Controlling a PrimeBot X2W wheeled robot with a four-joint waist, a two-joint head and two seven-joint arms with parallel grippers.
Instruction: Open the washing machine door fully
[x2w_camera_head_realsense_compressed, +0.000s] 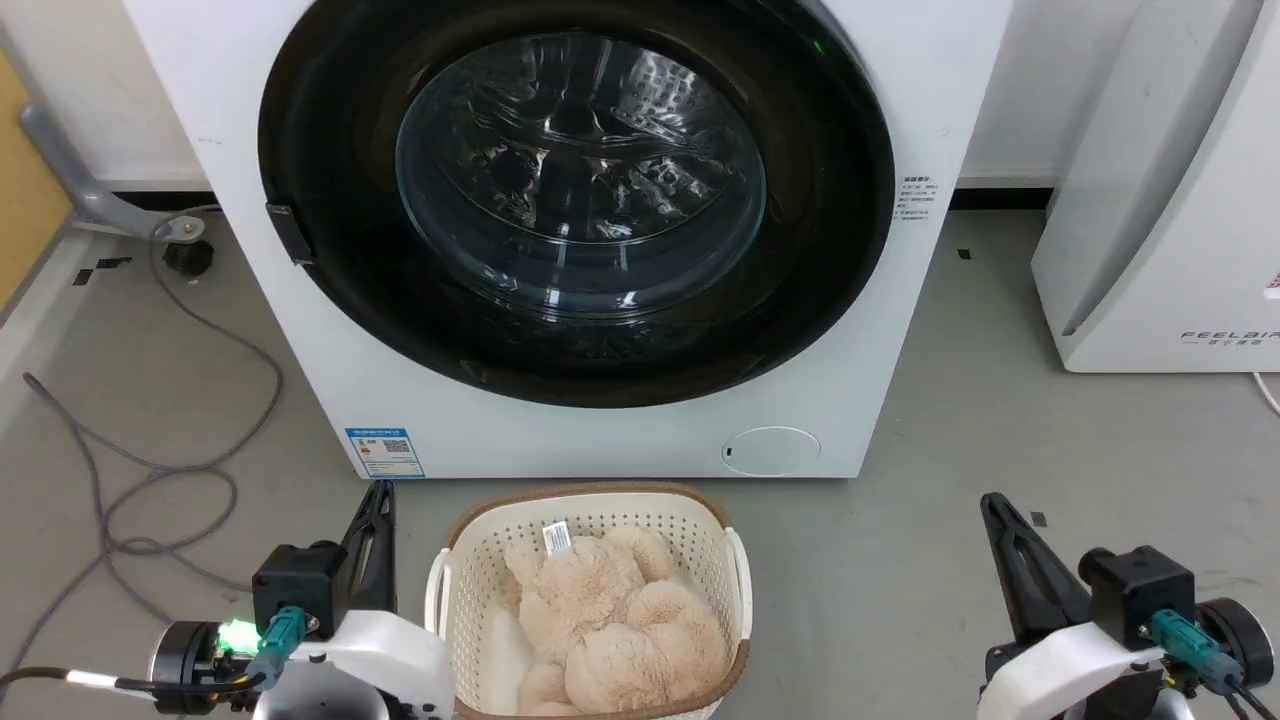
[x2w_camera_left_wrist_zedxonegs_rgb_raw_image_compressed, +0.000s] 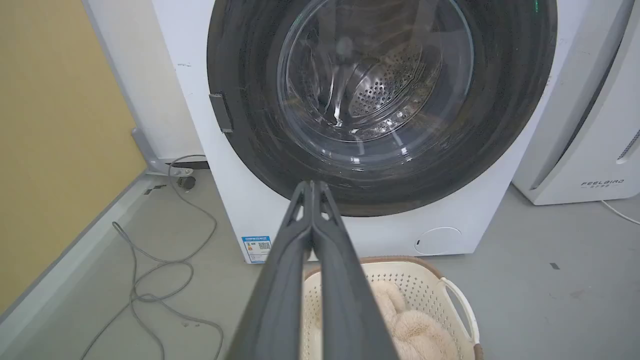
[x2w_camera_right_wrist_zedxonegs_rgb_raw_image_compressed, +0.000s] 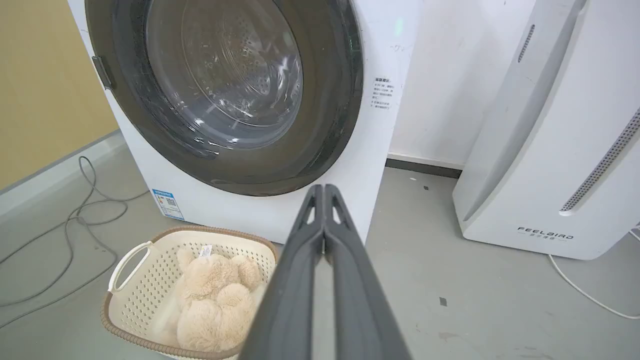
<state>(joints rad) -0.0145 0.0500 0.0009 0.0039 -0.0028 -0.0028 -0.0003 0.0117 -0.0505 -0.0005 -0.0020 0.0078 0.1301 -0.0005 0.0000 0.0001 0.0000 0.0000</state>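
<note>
The washing machine door sits shut, flush in the white front of the washing machine and filling most of that panel, its black ring unbroken around the glass bowl. A small grey tab juts from the ring's left edge; it looks like the place to pull, though I cannot tell for sure whether it is a catch or a hinge part.

On the floor, touching or just off the machine's bottom edge, stands a cream laundry basket with a plush teddy bear inside. The left gripper hangs low beside the basket's left side, the right gripper well apart on the other side. Each has its two fingers pressed together with nothing between them, and neither touches the door.

The step in hand is the reach. The left arm seems better placed: rise to the tab, part the fingers, hook behind the rim, then pull along the door's arc, not straight out. The basket may block a low swing, and loose cables lie by the left wall.
</note>
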